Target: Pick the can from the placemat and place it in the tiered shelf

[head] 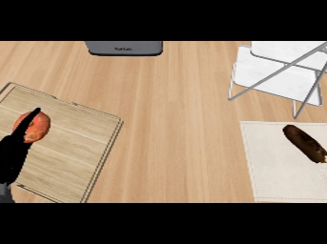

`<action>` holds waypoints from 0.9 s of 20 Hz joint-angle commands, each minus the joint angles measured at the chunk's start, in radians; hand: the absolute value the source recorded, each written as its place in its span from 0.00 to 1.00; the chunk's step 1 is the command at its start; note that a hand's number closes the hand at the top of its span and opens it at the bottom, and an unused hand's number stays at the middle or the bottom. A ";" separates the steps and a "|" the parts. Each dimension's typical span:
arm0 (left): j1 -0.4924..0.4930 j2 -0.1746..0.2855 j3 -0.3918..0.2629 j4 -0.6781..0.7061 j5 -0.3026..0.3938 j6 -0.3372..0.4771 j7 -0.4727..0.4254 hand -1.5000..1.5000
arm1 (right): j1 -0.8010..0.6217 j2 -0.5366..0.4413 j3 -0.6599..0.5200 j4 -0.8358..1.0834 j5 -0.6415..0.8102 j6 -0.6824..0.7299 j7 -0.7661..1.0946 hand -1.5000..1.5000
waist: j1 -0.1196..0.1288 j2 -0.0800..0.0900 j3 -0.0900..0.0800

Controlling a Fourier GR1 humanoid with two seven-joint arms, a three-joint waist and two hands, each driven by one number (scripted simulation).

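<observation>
Left hand (6,153) sits at the lower left edge, fingers slanting up and to the right and holding nothing, over a wooden cutting board (71,147) with a reddish fruit (40,127). The dark brown can (305,142) lies flat on the placemat (285,181), near the tiered shelf (282,76).

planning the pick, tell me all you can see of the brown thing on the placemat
The can looks dark brown, long and narrow, with a lighter, ragged lower end. It lies on its side, slanting from upper left to lower right, in the upper right of the pale placemat. Only the placemat touches it.
</observation>
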State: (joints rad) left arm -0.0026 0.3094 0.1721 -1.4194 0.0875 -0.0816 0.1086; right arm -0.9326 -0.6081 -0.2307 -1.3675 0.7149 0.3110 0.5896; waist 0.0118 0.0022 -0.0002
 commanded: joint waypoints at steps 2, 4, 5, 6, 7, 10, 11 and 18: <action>0.029 -0.021 -0.017 -0.062 -0.016 0.011 0.034 0.50 | -0.058 -0.056 -0.019 0.229 0.024 -0.034 -0.109 1.00 | 0.007 0.001 0.000; -0.012 0.014 0.021 0.011 0.003 -0.015 0.009 0.50 | -0.004 0.035 -0.044 0.178 0.062 -0.186 -0.009 1.00 | 0.000 0.002 0.000; 0.003 -0.004 0.017 0.051 -0.026 0.002 -0.058 0.50 | -0.026 -0.043 -0.096 0.265 0.030 -0.158 -0.087 0.00 | 0.001 0.004 0.000; 0.036 -0.046 -0.016 -0.016 -0.028 0.018 -0.025 0.50 | 0.002 0.009 -0.034 0.258 0.066 -0.179 -0.078 0.00 | 0.002 0.001 0.000; 0.021 0.013 0.023 -0.002 0.006 -0.036 -0.020 0.50 | -0.036 -0.030 -0.022 0.341 0.074 -0.144 -0.121 0.00 | 0.010 0.003 0.000; -0.002 0.008 0.028 0.063 -0.009 -0.034 -0.050 0.50 | -0.035 -0.027 0.015 0.336 0.105 -0.167 -0.156 0.00 | 0.002 0.002 0.000; 0.003 0.003 0.027 0.027 -0.013 -0.019 -0.034 0.50 | -0.014 -0.032 -0.011 0.377 0.087 -0.201 -0.225 0.00 | 0.004 0.002 0.000; -0.046 -0.001 0.019 -0.033 -0.014 -0.001 0.076 0.50 | -0.071 -0.029 -0.112 0.400 -0.028 -0.209 -0.247 0.00 | -0.003 -0.001 0.001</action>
State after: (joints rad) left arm -0.0097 0.2964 0.1860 -1.4276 0.0692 -0.0876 0.1194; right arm -0.9917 -0.6416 -0.3055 -1.0046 0.7298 0.1108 0.3666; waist 0.0104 -0.0063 -0.0036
